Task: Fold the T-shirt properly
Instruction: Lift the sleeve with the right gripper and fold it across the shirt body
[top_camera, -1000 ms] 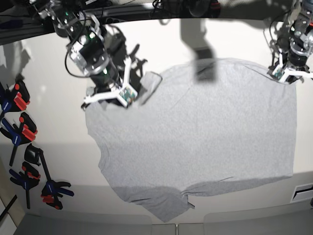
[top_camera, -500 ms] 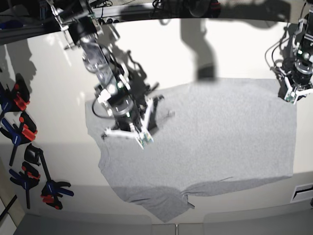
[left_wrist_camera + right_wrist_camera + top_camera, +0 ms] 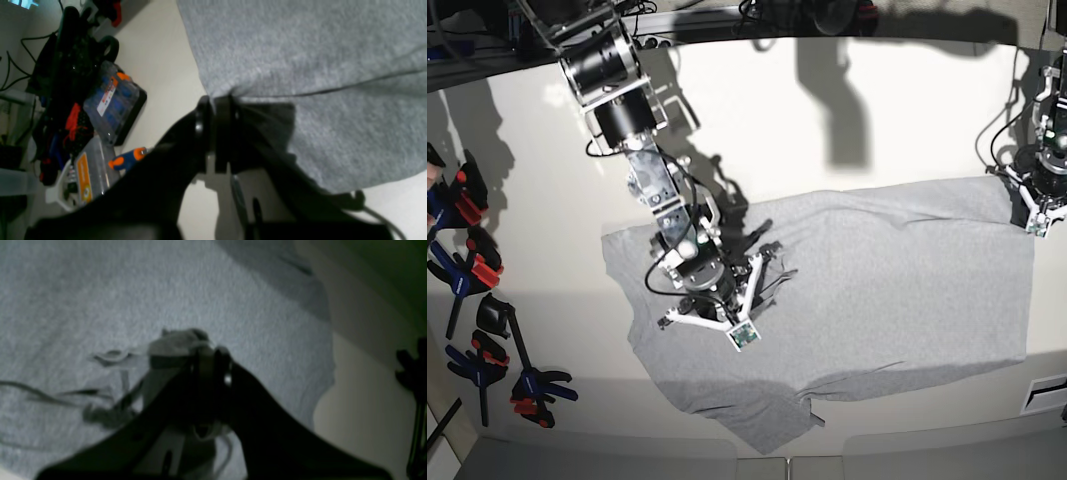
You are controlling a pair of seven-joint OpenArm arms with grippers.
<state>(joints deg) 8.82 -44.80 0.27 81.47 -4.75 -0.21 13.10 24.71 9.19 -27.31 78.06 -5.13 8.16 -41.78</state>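
Note:
The light grey T-shirt point(image 3: 877, 290) lies spread on the white table, its far edge lifted and drawn over itself. In the base view my right gripper point(image 3: 767, 260) is over the shirt's left half, shut on a bunch of cloth. The right wrist view shows the right gripper point(image 3: 211, 355) with its fingers together and a wad of grey T-shirt point(image 3: 83, 290) fabric pinched at the tips. My left gripper point(image 3: 1030, 215) is at the shirt's far right corner. In the left wrist view the left gripper point(image 3: 215, 100) is shut on the edge of the T-shirt point(image 3: 300, 50). No lettering shows on the T-shirt.
Several black, red and blue spring clamps point(image 3: 472, 270) lie along the table's left side. The left wrist view shows clear plastic parts boxes point(image 3: 113, 100) and an orange-and-blue tool point(image 3: 128, 158) beyond the table. Grey panels point(image 3: 727, 455) line the front edge.
Both grippers have come toward the table's front with the shirt's far edge in them. The right gripper has moved further, well over the shirt's body, and the far edge now sits lower.

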